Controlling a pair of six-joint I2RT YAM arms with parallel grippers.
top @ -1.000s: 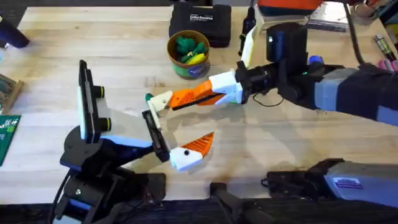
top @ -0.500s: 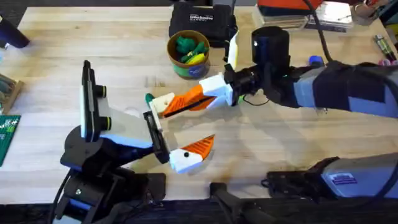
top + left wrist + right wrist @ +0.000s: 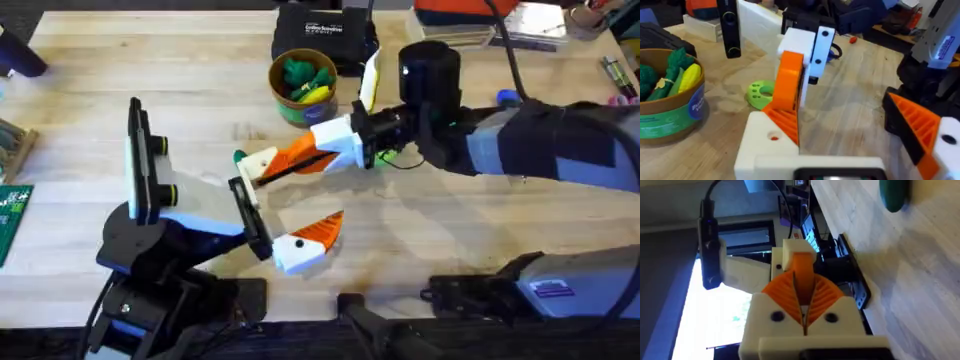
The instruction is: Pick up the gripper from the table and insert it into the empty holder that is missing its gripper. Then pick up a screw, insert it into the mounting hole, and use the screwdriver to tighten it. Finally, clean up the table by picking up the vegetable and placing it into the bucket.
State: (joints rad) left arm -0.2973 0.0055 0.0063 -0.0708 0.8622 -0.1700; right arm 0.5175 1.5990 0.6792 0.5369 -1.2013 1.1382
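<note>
Near the middle of the light wooden table (image 3: 200, 80), the right arm's white-and-orange gripper (image 3: 262, 172) reaches in from the right, its ribbed fingers closed against the white plastic block with the orange pointed finger (image 3: 258, 165), right beside the black bracket of the black-and-white holder stand (image 3: 150, 200). Just below it, the left arm's gripper (image 3: 305, 240) hovers close to the tabletop; whether its fingers are parted cannot be told. Farther back stands the small round green bucket with the yellow-orange rim (image 3: 303, 88), toy vegetables inside. A small dark green vegetable (image 3: 895, 194) lies on the wood close to the block.
</note>
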